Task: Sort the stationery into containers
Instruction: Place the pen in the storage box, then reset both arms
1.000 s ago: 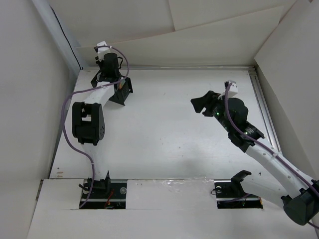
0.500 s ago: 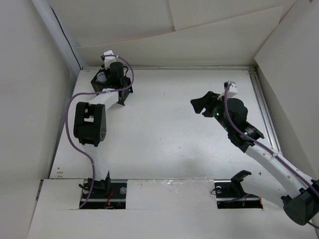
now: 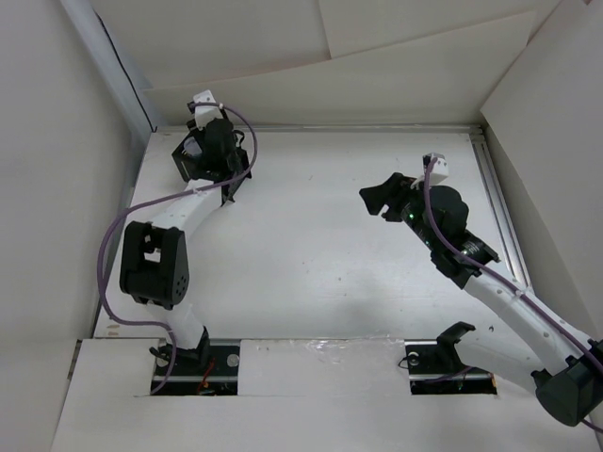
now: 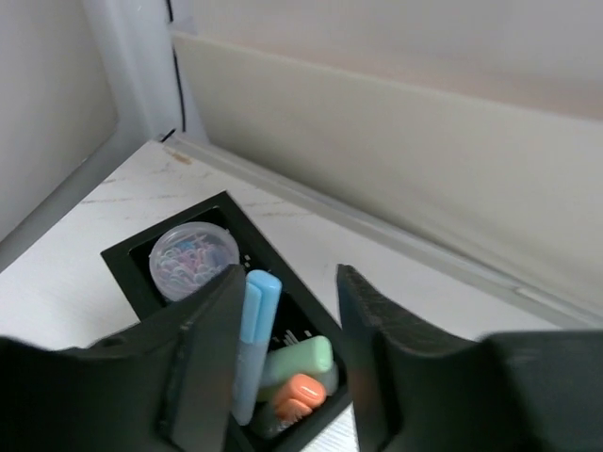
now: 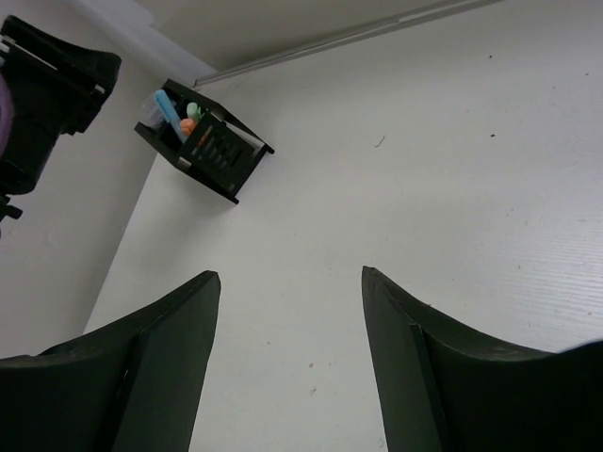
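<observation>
Left end effector (image 4: 287, 282), right end effector (image 5: 289, 275): jaws parted

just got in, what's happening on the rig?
Left gripper hangs open over the organiser in the far-left corner, holding nothing. Inside it: blue highlighter, green highlighter, orange highlighter and a clear tub of clips. Right gripper is open above the table, also empty.

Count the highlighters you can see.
3, all in the organiser: blue beside the tub of clips, green beside blue, orange in front of green. Others may be hidden behind the left pincer.
</observation>
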You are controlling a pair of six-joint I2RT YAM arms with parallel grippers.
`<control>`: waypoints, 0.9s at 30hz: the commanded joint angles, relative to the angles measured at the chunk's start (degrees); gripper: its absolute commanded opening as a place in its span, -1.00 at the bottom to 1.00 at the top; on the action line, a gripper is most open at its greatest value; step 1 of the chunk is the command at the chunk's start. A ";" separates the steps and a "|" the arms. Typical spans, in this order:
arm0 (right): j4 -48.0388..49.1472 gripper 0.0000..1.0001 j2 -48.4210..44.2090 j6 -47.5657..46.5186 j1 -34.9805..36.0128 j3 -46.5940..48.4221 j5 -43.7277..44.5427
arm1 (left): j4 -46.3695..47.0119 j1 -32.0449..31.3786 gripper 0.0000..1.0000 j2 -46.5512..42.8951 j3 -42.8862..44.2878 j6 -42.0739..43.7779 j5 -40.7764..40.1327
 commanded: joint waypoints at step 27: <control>2.66 1.00 -0.09 -0.32 -0.24 0.72 -1.73 | -20.89 -5.47 1.00 -49.09 -29.11 -24.73 13.71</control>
